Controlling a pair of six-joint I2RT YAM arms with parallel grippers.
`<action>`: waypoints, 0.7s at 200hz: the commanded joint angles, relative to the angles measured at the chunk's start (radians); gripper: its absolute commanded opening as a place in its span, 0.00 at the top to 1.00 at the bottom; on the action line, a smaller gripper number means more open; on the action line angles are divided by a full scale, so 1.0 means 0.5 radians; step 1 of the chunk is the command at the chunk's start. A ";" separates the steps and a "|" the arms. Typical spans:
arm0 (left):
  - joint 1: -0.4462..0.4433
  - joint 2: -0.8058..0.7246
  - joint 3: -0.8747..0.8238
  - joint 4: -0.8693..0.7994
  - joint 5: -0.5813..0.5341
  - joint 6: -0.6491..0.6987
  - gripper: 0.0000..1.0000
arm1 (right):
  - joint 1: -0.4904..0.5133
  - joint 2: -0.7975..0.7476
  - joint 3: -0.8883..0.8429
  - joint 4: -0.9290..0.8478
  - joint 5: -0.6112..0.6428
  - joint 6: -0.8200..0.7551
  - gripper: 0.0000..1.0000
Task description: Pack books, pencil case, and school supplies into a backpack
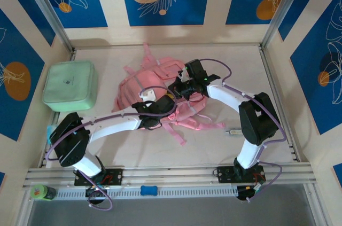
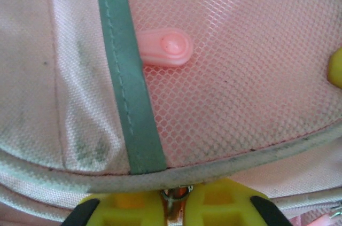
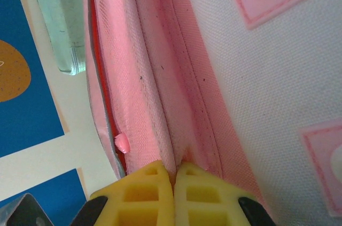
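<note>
The pink backpack [image 1: 140, 84] lies flat in the middle of the table, straps spread toward the near side. My left gripper [image 1: 154, 110] sits at its near edge, and its yellow fingers [image 2: 224, 204] are shut on a small metal zipper ring [image 2: 176, 194] under the grey piping of the mesh pocket [image 2: 240, 76]. My right gripper [image 1: 184, 85] is on the backpack's far right side. In the right wrist view the right gripper [image 3: 175, 175] is shut, pinching a fold of the backpack's pink fabric [image 3: 160, 76] beside a seam. The books and pencil case are out of view.
A mint-green lidded box [image 1: 70, 85] stands left of the backpack, close to the left wall. A small pale object [image 1: 233, 131] lies on the table near the right arm. A pink rubber zipper tab rests on the mesh.
</note>
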 commanded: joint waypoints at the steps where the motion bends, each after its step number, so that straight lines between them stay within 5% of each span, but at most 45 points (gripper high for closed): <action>1: 0.030 -0.123 -0.018 0.055 -0.090 0.069 0.94 | -0.033 -0.003 -0.001 0.074 -0.112 -0.044 1.00; 79: 0.029 -0.315 -0.141 -0.385 0.061 0.461 1.00 | -0.225 0.096 0.259 -0.259 -0.113 -0.339 1.00; 118: 0.004 -0.361 -0.271 -0.154 0.362 0.704 1.00 | -0.320 0.188 0.459 -0.383 -0.050 -0.453 1.00; 140: -0.101 -0.373 -0.315 0.301 0.622 0.810 1.00 | -0.328 0.327 0.693 -0.459 -0.060 -0.533 1.00</action>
